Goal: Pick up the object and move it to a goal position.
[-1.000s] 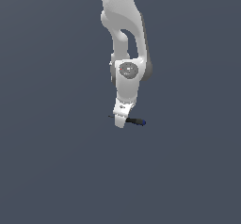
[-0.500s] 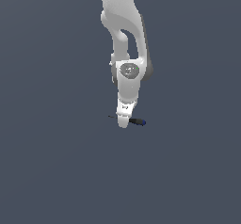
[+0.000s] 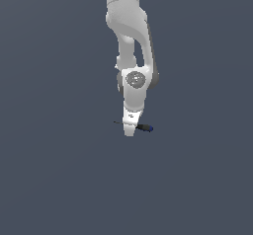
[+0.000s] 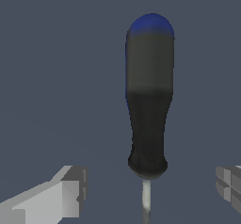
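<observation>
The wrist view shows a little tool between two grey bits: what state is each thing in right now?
Small screwdriver with black handle and blue end: lying flat, between the jaws, not gripped.
White robot gripper: jaws open, a gap on each side of the screwdriver.
White robot arm: reaching down, gripper low over the screwdriver.

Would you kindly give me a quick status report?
Tool open, fingers either side of screwdriver. Screwdriver not gripped. Nothing in the way.
</observation>
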Robot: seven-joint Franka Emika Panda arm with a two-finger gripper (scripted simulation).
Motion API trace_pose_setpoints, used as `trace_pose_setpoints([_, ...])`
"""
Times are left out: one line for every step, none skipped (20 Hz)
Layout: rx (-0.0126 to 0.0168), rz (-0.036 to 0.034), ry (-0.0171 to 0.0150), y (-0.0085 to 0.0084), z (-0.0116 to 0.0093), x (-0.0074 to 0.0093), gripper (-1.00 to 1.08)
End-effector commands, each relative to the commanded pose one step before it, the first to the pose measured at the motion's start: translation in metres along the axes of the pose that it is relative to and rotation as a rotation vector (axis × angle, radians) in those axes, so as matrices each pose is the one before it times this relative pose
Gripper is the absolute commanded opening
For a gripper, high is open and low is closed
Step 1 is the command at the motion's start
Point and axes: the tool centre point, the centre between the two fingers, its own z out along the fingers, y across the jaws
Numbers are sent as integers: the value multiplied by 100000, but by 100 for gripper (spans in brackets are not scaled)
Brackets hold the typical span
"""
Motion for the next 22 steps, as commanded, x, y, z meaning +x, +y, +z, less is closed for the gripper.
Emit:
trace_pose_setpoints([65, -162, -15, -61, 1246, -2, 100])
trace_pose_setpoints([-7, -48, 1, 1, 393, 6, 100])
trace_pose_setpoints([0, 0, 0, 12, 332, -15, 100])
trace_pose_setpoints([-15, -46, 2, 6, 261, 15, 100])
trace_pose_setpoints([0, 0, 0, 13, 208, -6, 100])
trace_pose_setpoints([0, 0, 0, 11, 147, -4, 100])
trace_pose_setpoints([0, 0, 0, 7, 88, -2, 100])
trace_pose_setpoints([0, 0, 0, 3, 29, -1, 100])
trace_pose_setpoints([0, 0, 0, 0, 0, 0, -100])
trace_pose_setpoints([0, 0, 0, 0, 0, 0, -100])
trace_pose_setpoints([0, 0, 0, 0, 0, 0, -100])
trace_pose_setpoints([0, 0, 0, 0, 0, 0, -100])
trace_pose_setpoints([0, 0, 0, 0, 0, 0, -100])
trace_pose_setpoints([0, 0, 0, 0, 0, 0, -100])
trace_pose_setpoints([0, 0, 0, 0, 0, 0, -100])
trace_pose_setpoints([0, 0, 0, 0, 0, 0, -100])
trace_pose_setpoints([0, 0, 0, 0, 0, 0, -100])
trace_pose_setpoints([0, 0, 0, 0, 0, 0, -100])
trace_pose_setpoints([-69, -5, 2, 17, -38, 6, -100])
trace_pose_setpoints([0, 0, 0, -11, -19, -1, -100])
trace_pose_setpoints([0, 0, 0, -33, -58, -4, -100])
trace_pose_setpoints([0, 0, 0, -55, -96, -7, -100])
